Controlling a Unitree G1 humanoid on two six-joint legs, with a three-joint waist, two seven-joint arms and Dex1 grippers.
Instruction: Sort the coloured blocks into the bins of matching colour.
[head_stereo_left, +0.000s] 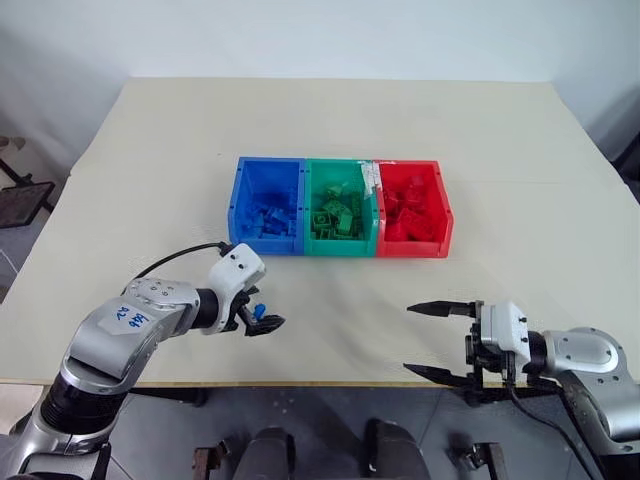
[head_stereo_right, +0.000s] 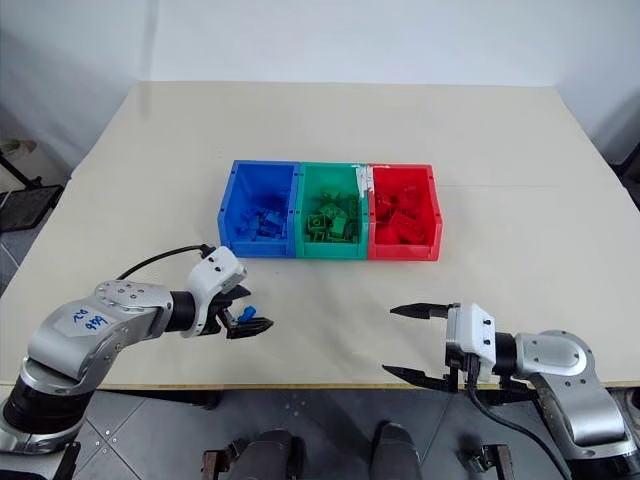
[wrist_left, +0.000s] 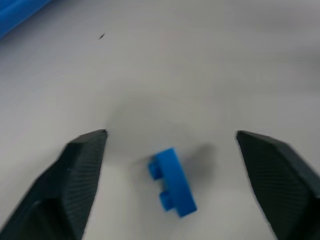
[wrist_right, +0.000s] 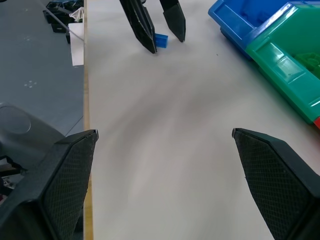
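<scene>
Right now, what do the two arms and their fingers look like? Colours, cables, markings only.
Both arms have silver-grey metal shells with black joints and a white block at the wrist. The left arm carries a white sticker with blue handwriting and a black cable looping to its wrist. The right arm has a black cable hanging below. The left gripper and right gripper each have two black, pointed, textured fingers.

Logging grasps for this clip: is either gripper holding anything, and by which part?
Nothing is held. The blue block lies on the table between the left gripper's open fingers, untouched. The right gripper is open and empty.
</scene>
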